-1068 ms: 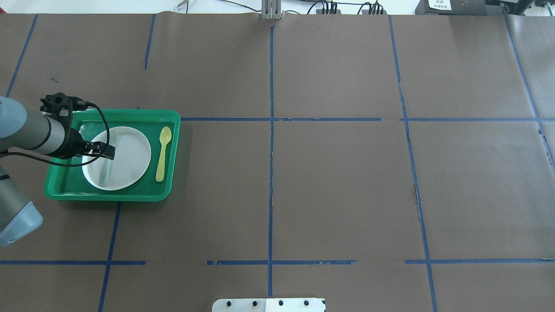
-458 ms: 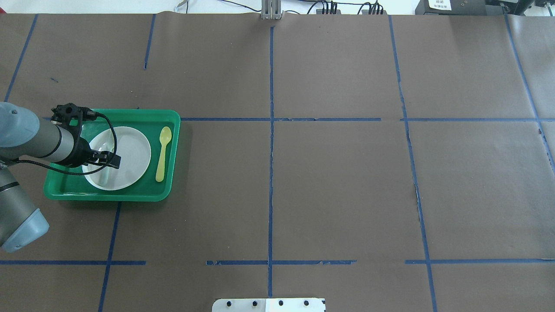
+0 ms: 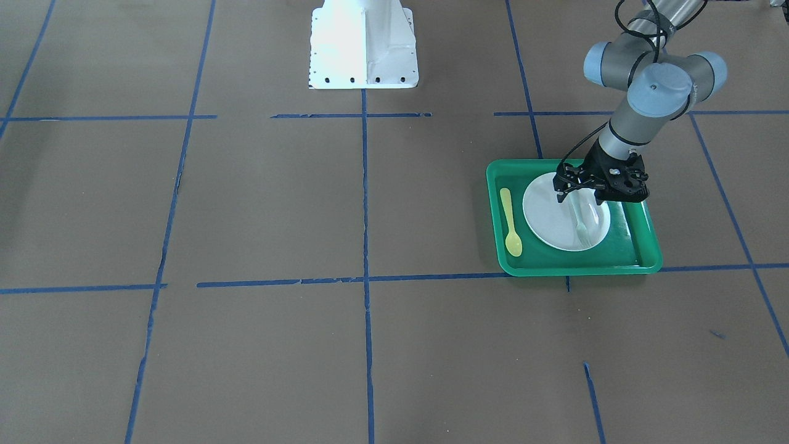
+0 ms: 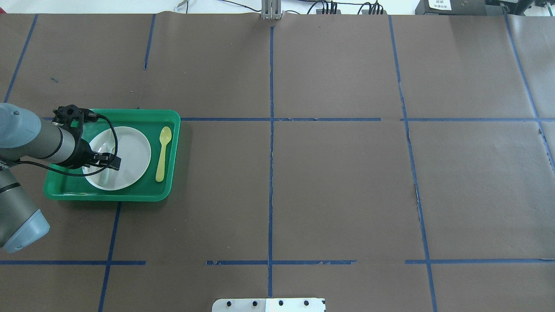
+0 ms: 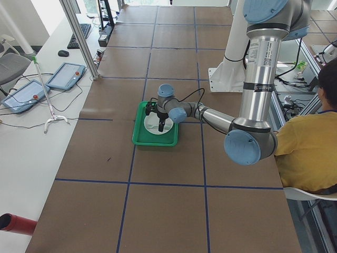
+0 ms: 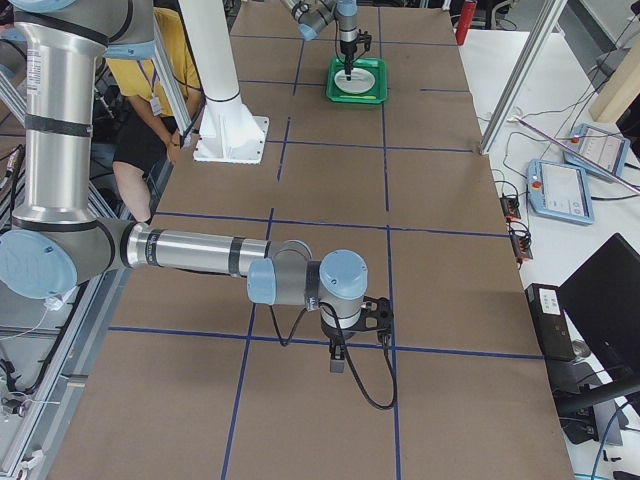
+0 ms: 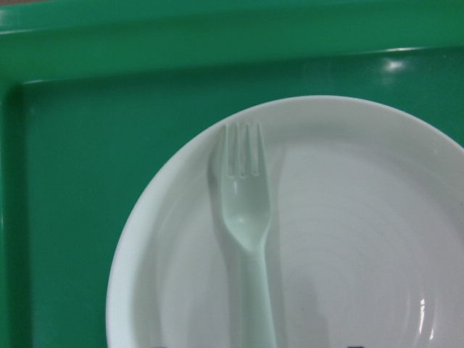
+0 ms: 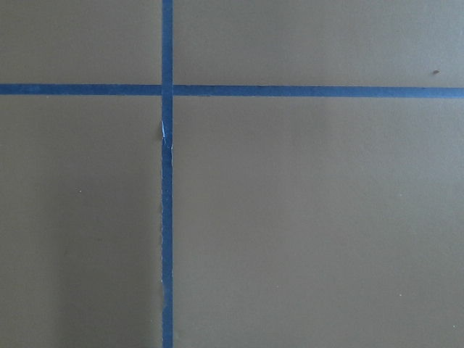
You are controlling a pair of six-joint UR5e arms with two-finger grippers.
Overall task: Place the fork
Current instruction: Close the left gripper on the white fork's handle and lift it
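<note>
The pale fork (image 7: 246,217) lies on the white plate (image 7: 348,239), tines toward the far rim. The plate sits in the green tray (image 4: 130,195). The fork also shows in the front view (image 3: 581,225), running out from under my left gripper (image 3: 579,198). That gripper (image 4: 112,164) hangs low over the plate with its jaws apart on either side of the fork's handle. Only the dark fingertip ends show at the bottom edge of the left wrist view. My right gripper (image 6: 337,360) shows only in the exterior right view, far from the tray, and I cannot tell its state.
A yellow spoon (image 4: 163,152) lies in the tray to the right of the plate. The robot's white base (image 3: 363,43) stands at the middle of the table's edge. A person in yellow (image 5: 310,153) sits beside the table. Brown paper with blue tape lines covers the table.
My left gripper moved a little toward the robot's side and to the right over the plate, then held nearly still. The spoon and tray have not moved.
</note>
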